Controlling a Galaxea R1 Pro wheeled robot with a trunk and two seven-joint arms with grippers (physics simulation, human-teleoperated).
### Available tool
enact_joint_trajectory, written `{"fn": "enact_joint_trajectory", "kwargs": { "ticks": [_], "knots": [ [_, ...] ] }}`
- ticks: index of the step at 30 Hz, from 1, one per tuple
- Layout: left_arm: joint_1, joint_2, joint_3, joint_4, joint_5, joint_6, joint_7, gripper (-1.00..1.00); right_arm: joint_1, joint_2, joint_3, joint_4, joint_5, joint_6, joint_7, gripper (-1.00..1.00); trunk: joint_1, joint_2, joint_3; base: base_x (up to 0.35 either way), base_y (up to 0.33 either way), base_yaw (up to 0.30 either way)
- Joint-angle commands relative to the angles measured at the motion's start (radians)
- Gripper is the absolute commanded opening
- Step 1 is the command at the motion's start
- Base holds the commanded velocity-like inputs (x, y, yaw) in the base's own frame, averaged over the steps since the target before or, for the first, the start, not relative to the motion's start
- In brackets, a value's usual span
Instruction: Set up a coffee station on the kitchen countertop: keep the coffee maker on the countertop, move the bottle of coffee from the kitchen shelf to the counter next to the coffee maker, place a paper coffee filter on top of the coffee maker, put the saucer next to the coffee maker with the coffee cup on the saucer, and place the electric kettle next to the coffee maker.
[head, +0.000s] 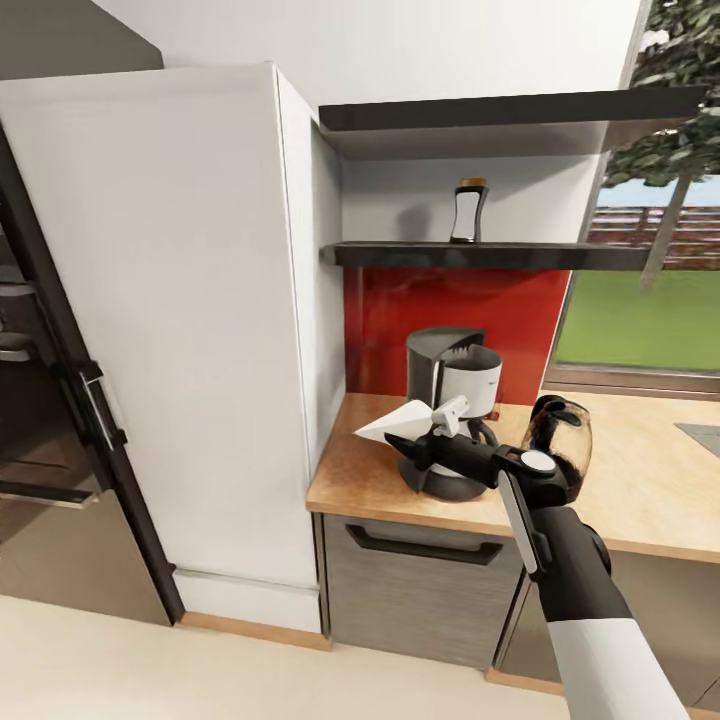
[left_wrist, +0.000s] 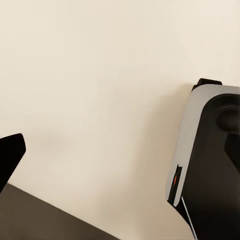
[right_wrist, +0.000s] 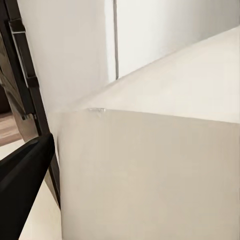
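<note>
From the head we look down at the counter (head: 640, 480). Our left wrist faces floor (left_wrist: 100, 75); our right wrist sits close against the filter (right_wrist: 150, 175).

Right gripper (head: 420, 440): its arm covers the lower front of the coffee maker (head: 455, 375) and part of the electric kettle (head: 560, 430) behind the wrist. Paper coffee filter (right_wrist: 150, 175) is cut off by the right wrist view's edges. Bottle of coffee (head: 469, 210) label too small to read
</note>
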Motion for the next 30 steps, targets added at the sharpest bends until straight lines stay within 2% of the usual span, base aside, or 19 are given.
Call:
{"fn": "enact_joint_trajectory", "kwargs": {
  "ticks": [1,12,22,30],
  "knots": [
    [-0.001,0.0,0.007,0.002,-0.011,-0.004,0.003,1.0,-0.001,0.001,-0.002,-0.001,0.008,0.004,0.006,-1.0,0.0,-0.001,-0.001,0.0,0.13,0.0],
    [-0.001,0.0,0.008,0.001,-0.009,-0.004,0.003,1.0,-0.001,0.001,-0.001,-0.001,0.008,0.004,0.006,-1.0,0.0,-0.001,-0.001,0.0,0.224,0.0],
    [-0.001,0.0,0.008,0.001,-0.009,-0.004,0.003,1.0,-0.001,0.001,-0.001,-0.001,0.008,0.004,0.006,-1.0,0.0,-0.001,-0.001,0.0,0.014,-0.003],
    [-0.001,0.0,0.008,0.001,-0.009,-0.004,0.003,1.0,-0.001,0.001,-0.001,0.0,0.007,0.004,0.006,-1.0,0.0,-0.001,-0.001,0.0,0.0,-0.198]
  ]
}}
